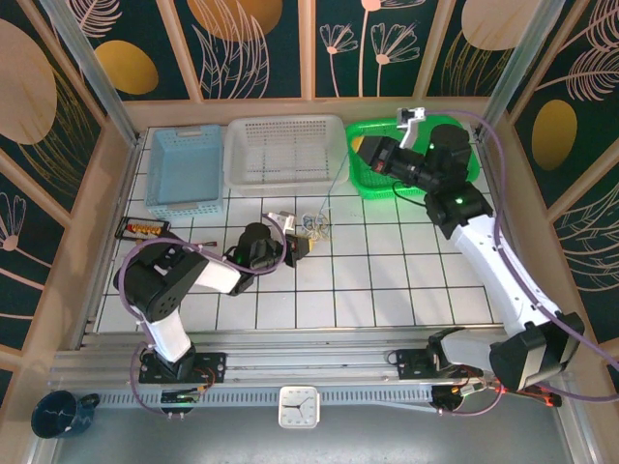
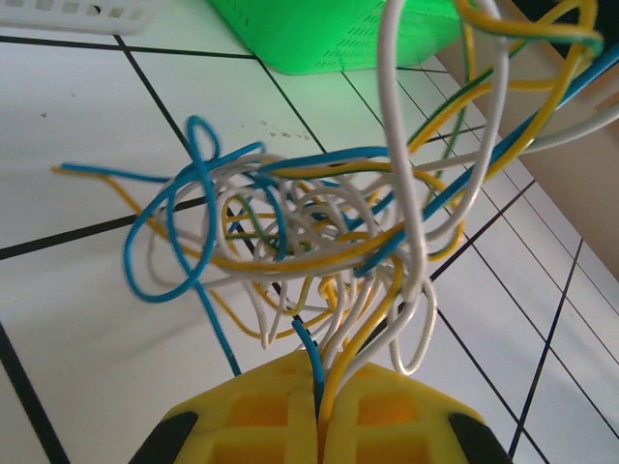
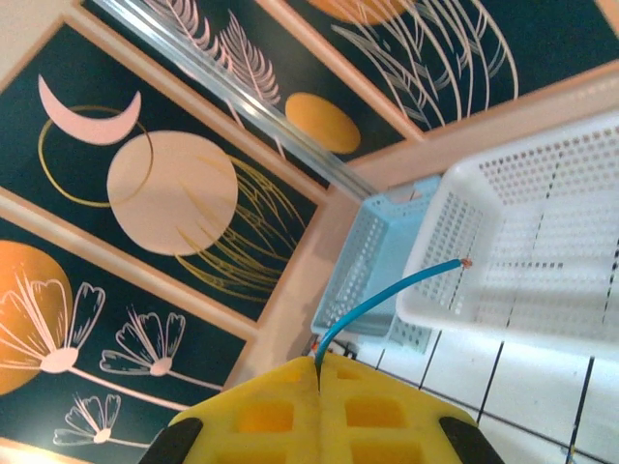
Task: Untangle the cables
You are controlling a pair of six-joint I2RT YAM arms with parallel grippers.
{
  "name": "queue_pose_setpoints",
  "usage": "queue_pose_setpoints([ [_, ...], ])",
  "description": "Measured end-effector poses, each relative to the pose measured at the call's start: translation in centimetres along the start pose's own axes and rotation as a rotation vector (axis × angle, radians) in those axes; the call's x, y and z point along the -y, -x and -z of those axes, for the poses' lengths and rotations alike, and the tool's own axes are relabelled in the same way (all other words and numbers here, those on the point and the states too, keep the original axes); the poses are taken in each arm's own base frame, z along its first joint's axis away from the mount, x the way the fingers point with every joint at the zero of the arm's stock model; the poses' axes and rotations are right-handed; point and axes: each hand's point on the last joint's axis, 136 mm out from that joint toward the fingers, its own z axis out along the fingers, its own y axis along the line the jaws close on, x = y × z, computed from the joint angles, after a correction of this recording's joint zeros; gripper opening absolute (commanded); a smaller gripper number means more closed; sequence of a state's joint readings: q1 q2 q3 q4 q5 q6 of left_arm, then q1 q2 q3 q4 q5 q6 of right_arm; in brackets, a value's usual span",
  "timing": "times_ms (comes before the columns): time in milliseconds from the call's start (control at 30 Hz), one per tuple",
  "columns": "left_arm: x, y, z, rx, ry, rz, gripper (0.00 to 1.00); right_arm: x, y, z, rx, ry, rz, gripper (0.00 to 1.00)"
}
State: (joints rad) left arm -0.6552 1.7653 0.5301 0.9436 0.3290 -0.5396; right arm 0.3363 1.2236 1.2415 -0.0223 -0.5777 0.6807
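Evidently, the two end effectors stretch the cables between them.
The left end effector (image 2: 317, 401) is closed on several strands and holds the cables (image 2: 290, 227) low at the middle of the desk (image 2: 87, 319), probably as an anchor. The right end effector (image 3: 319, 365), raised near the green basket (image 1: 375, 186), is closed on one blue wire (image 3: 387, 295), I think to draw it out of the knot. The yellow fingers (image 2: 251, 416) hide the pinch places, and I cannot tell which loop this blue wire belongs to.
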Motion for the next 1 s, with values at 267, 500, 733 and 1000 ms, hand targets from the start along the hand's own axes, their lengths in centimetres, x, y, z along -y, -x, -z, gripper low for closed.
queue_pose_setpoints([
  [267,0.4,0.1,1.0,0.029,-0.007,-0.012,0.00,-0.1,2.4,1.8,0.048,-0.012,0.008,0.00],
  [500,0.6,0.5,1.3,0.046,-0.004,-0.027,0.00,0.4,3.5,3.6,0.089,-0.015,-0.018,0.00],
  [733,-0.7,-0.7,1.7,-0.010,0.074,0.000,0.00,3.6,-2.9,2.8,0.015,0.013,-0.082,0.00],
  [1000,-1.5,-0.4,2.6,-0.014,0.150,0.009,0.29,9.2,-15.0,1.2,-0.193,-0.085,-0.186,0.00],
])
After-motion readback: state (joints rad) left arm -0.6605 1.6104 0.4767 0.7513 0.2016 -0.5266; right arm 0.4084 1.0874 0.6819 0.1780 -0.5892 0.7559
